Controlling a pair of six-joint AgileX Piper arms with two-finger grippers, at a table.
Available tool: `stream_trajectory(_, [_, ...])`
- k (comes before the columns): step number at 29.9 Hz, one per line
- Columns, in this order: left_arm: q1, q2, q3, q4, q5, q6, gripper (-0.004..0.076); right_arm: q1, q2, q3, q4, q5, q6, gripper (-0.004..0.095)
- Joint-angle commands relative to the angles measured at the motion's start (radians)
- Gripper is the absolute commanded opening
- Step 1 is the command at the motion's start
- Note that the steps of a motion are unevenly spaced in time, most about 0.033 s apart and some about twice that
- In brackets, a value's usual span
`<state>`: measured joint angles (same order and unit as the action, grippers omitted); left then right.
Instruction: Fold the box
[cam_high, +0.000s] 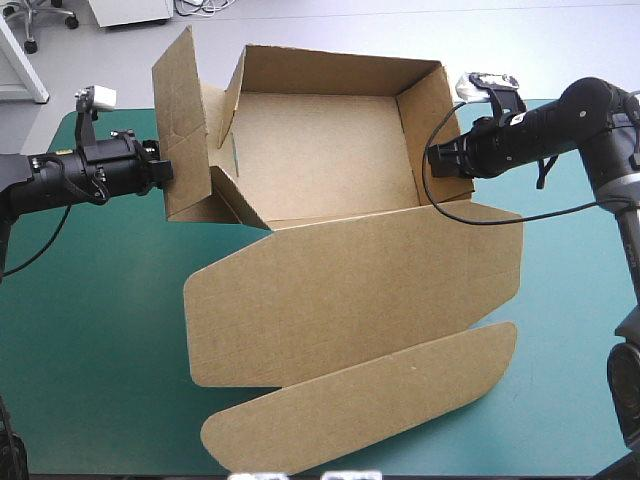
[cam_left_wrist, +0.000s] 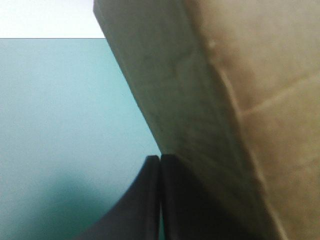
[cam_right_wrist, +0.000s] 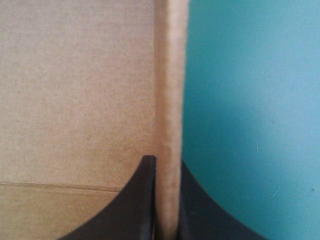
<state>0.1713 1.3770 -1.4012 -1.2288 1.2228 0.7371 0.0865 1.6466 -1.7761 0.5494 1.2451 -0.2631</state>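
Right pincer clamped on the box, right wall; left pincer closed, beside the left flap.
Your box sits mid-table on the teal-green cover, walls up, lid flat toward the near edge.

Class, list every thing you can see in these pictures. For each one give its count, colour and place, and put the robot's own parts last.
box: one, brown, middle of the table toward the far edge, walls raised, an open tray.
lid: one, brown, part of the box, lying flat toward the near edge.
left flap: one, brown, standing up at the box's left side.
table cover: one, teal-green, under the box.
left gripper: one, black fingers, shut, at the outer face of the left flap, with no board between the fingers.
right gripper: one, black fingers, shut on the box's right wall, with the board's edge between the fingers.
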Motion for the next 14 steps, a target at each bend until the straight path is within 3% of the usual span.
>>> stream_trajectory(1, [-0.014, -0.036, -0.034, -0.091, 0.022, -0.008, -0.001, 0.005, -0.042, -0.029, 0.039, -0.008, 0.004, -0.0015])
stream_trajectory(14, [-0.014, -0.036, -0.139, -0.088, 0.058, -0.035, -0.001, 0.005, 0.004, -0.029, 0.015, -0.011, 0.018, -0.0015])
